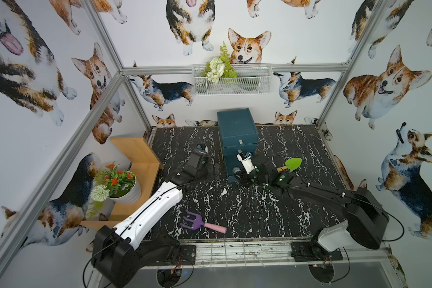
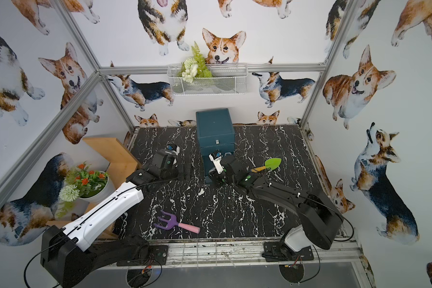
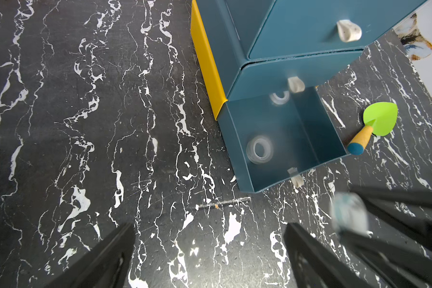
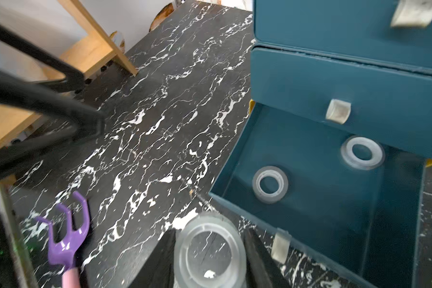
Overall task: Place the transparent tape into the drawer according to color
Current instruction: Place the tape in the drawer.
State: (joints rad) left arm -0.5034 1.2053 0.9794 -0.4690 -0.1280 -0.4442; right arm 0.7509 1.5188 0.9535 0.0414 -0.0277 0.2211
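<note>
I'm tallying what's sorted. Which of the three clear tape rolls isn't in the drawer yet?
The clear tape roll held in the right gripper, over the tabletop beside the open bottom drawer; the other two rolls lie flat inside it.

Your counter [image 1: 260,212] is black with white marble veins. On it, at the back wall, stands a teal drawer cabinet [image 1: 236,124], its bottom drawer [image 4: 322,219] pulled out over the surface. Just beside that drawer, on its right, lies a green toy trowel [image 1: 293,163] with a yellow, blue-tipped handle. Near the front edge you have a purple toy rake [image 1: 193,222] with a pink handle, well apart from the cabinet.
</note>
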